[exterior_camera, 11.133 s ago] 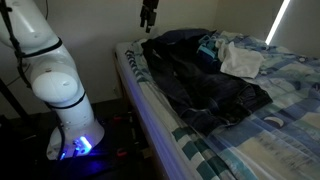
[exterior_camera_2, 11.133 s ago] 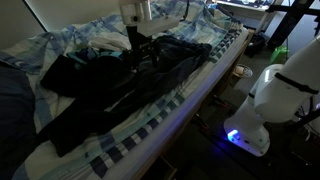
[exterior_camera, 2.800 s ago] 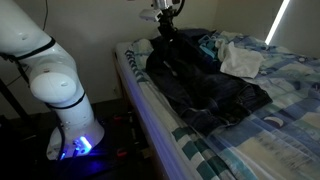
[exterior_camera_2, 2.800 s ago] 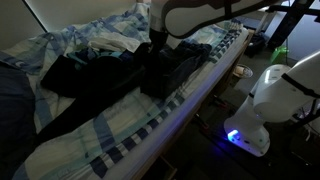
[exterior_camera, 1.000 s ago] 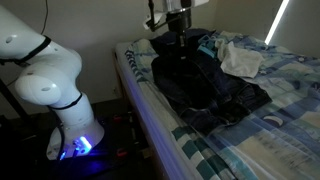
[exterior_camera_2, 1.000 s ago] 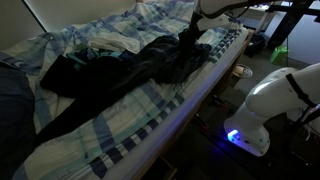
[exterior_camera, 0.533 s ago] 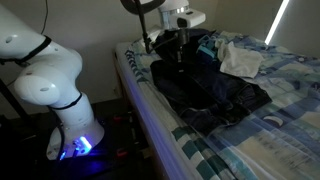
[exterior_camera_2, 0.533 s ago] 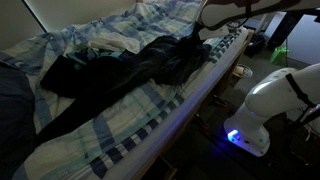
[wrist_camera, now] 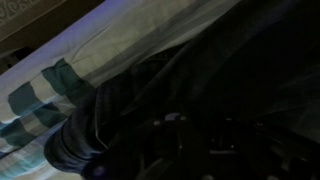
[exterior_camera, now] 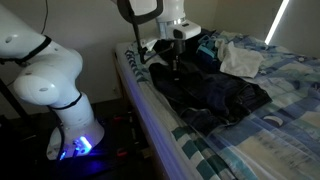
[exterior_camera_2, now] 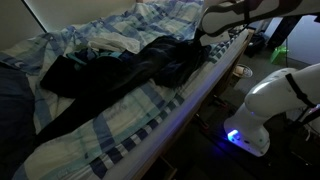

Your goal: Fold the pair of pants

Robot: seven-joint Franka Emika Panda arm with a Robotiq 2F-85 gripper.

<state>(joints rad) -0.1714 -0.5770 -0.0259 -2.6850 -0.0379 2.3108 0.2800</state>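
The arm [exterior_camera: 52, 85] is glossy white, all fat rounded segments with black bands at the joints. Its claw [exterior_camera: 176, 62] is dark. A blue-violet light [exterior_camera: 78, 146] glows at the base.

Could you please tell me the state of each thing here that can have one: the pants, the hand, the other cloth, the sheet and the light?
pants: lying spread out, one end bunched up, not neatly folded.
hand: low at the bunched end of the pants; open or shut cannot be told.
white cloth: crumpled, beside the pants.
checked sheet: wrinkled.
base light: on, blue.
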